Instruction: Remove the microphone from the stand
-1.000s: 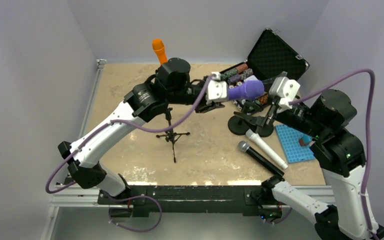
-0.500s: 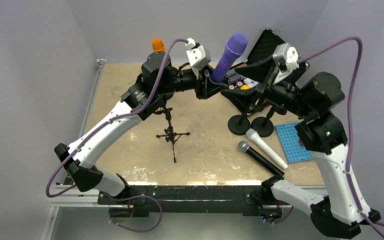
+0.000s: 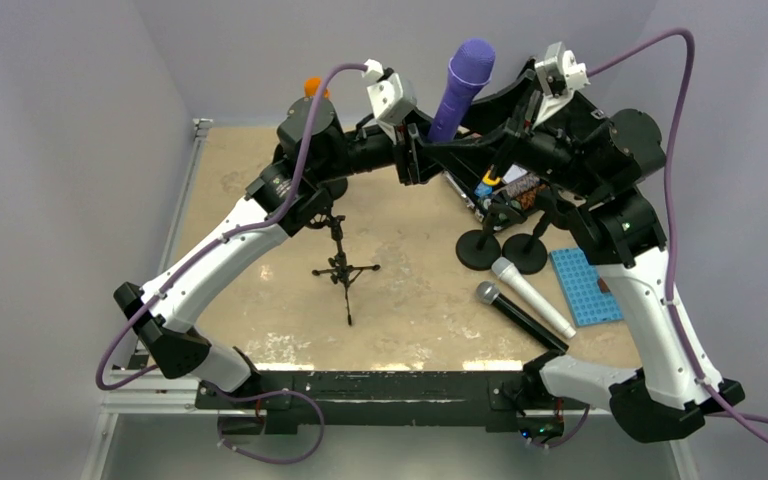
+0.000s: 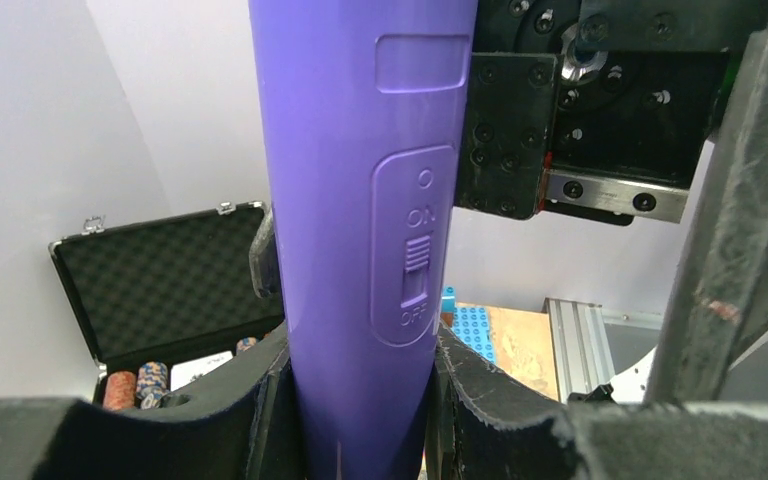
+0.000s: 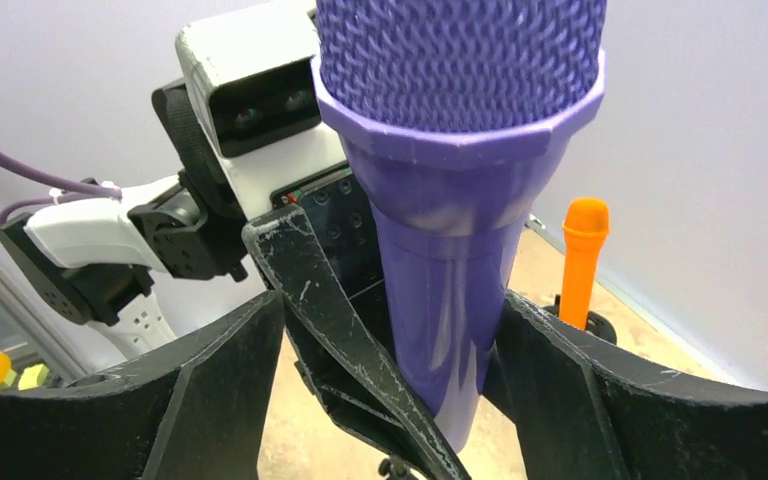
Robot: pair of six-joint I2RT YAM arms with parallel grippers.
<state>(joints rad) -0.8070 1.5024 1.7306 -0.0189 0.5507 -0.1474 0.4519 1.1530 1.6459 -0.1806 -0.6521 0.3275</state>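
Observation:
My left gripper (image 3: pixel 428 140) is shut on the lower body of the purple microphone (image 3: pixel 460 90) and holds it upright, high above the table. In the left wrist view the microphone (image 4: pixel 360 200) fills the gap between my fingers (image 4: pixel 500 400), with its switch facing the camera. My right gripper (image 3: pixel 485 135) is raised to the same height. In the right wrist view it (image 5: pixel 392 305) is open, its fingers on either side of the microphone (image 5: pixel 450 200) and of the left gripper's finger. Two black round-base stands (image 3: pixel 478 250) (image 3: pixel 530 255) stand on the table below, apart from the microphone.
An orange microphone (image 3: pixel 313 86) sits on a stand behind the left arm. A small tripod stand (image 3: pixel 345 270) stands mid-table. A white microphone (image 3: pixel 532 297) and a black one (image 3: pixel 520 318) lie front right beside a blue plate (image 3: pixel 585 287). An open black case (image 4: pixel 170 280) holds chips.
The purple microphone went from lying sideways to upright and rose well above the stands in the left gripper. The right arm rose a little further beside the microphone.

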